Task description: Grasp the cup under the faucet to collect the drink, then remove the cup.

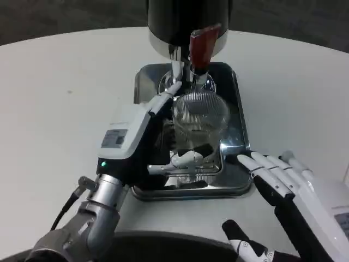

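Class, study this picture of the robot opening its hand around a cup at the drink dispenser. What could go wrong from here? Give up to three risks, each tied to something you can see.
1. The left hand is opening around a clear ribbed cup; the walls might slip as liquid adds weight.
2. The cup sits close under the faucet with its red lever; lifting straight up could knock it.
3. The metal tray has a raised rim; dragging the cup out low may catch it and spill.

Cup [199, 112] sits in tray [240, 136], under faucet [202, 46].
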### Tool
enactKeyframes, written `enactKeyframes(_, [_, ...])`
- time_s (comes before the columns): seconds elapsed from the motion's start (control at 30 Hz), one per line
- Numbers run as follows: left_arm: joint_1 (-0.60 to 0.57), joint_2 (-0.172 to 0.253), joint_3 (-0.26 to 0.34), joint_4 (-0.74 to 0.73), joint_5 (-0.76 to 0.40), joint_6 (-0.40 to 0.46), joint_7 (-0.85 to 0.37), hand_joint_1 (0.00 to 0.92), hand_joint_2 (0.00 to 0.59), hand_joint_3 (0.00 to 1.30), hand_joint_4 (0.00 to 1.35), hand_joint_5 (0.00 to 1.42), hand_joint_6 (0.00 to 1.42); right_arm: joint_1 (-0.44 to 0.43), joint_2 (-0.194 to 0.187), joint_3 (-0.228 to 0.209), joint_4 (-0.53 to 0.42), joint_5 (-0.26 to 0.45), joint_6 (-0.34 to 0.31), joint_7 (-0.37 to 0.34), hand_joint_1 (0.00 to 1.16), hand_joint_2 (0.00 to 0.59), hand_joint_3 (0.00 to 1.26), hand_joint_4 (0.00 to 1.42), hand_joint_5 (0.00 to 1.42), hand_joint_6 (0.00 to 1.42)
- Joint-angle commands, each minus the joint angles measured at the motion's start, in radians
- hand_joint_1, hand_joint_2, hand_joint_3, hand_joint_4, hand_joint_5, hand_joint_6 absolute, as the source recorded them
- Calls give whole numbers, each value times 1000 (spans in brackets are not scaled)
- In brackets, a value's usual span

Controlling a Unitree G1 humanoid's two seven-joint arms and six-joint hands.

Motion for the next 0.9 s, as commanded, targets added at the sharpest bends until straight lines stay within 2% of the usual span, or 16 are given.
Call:
enactKeyframes(0.03, [33,12,-3,-3,-4,3,-7,292,99,100,130,438,342,5,-9,1,2,10,3,8,512,411,173,119,145,81])
enactKeyframes(0.17, [47,19,9,-15,-16,-4,-4,214,71,79,117,426,309,2,-10,3,7,11,4,8,512,411,174,119,146,82])
enactKeyframes(0.3, [77,37,26,-65,-16,3,20,188,63,88,117,426,299,-3,-13,4,13,10,4,8,512,411,174,119,147,82])
enactKeyframes(0.47, [160,62,92,-197,-61,6,7,109,41,89,117,412,248,-10,-19,5,19,3,4,8,512,411,174,119,147,82])
enactKeyframes(0.57, [239,87,164,-335,-134,11,-44,83,39,89,117,393,211,-11,-16,8,21,-2,12,9,512,411,174,119,147,82])
enactKeyframes(0.7, [385,111,286,-623,-240,62,-145,76,48,105,124,393,189,-15,-10,10,22,5,28,11,512,411,174,119,147,82])
enactKeyframes(0.9, [524,132,418,-959,-431,99,-366,0,76,117,137,406,212,-21,-8,22,28,4,35,8,512,411,174,119,147,82])
